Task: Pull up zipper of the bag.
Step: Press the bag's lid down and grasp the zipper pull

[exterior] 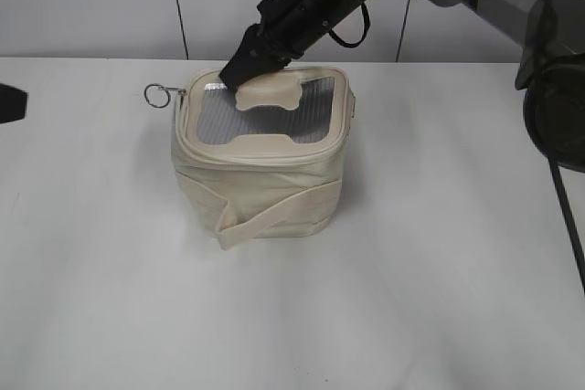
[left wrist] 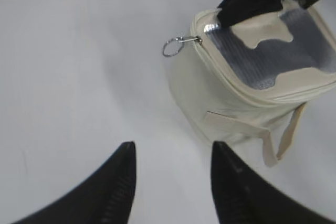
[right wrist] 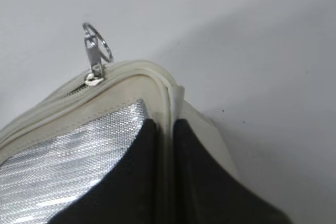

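One bag (exterior: 260,166) upright near the middle of the white surface (exterior: 110,299), lid up. On the lid: one grey ribbed panel (exterior: 315,107) and one cream H-shaped patch (exterior: 267,90). One fabric strap (exterior: 274,212) slanting across the front wall.

One zipper (right wrist: 63,95) along the lid rim. One silver slider (right wrist: 95,72) at the rear left corner of the lid, with one ring pull (exterior: 157,95) sticking out sideways past the rim, clear of the surface.

Two hands in view.

Right hand (exterior: 239,68): reaching in from the upper right, tip down on the rear left edge of the lid, just beside the slider but apart from it. Two dark fingers (right wrist: 131,171) closed to a narrow gap, one on the lid panel, one outside the wall, the cream rim seam pinched between them. Ring pull not held.

Left hand (left wrist: 173,177): high over bare surface, well apart from the bag on its left. Two fingers spread wide, nothing between them, nothing touched.
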Controlling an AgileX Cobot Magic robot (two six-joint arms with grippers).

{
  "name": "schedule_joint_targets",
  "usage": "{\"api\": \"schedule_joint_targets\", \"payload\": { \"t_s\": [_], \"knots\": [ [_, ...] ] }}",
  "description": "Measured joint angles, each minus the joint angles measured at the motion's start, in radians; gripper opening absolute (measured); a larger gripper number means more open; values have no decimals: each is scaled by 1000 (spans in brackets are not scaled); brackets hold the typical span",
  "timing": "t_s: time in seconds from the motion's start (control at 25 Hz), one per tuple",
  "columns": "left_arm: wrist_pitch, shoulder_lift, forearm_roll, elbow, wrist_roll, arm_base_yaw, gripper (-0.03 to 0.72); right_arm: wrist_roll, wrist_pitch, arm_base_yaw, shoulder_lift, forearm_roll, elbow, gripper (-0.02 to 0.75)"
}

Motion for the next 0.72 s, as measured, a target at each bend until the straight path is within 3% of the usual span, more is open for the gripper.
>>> {"api": "schedule_joint_targets", "payload": {
  "t_s": [0.12,0.24,0.4,0.52,0.72],
  "knots": [
    [-29,185,-129,-83,338,0,435,1,0,0,0,1,0,69],
    [-48,374,-240,-189,595,-3,452,1,1,0,0,11,0,67],
    [-59,571,-263,-321,886,-45,456,1,2,0,0,15,0,65],
    [-86,695,-265,-400,1037,-91,456,2,2,0,0,17,0,65],
    [-135,827,-266,-480,1157,-155,456,4,2,0,0,20,0,65]
  ]
}}
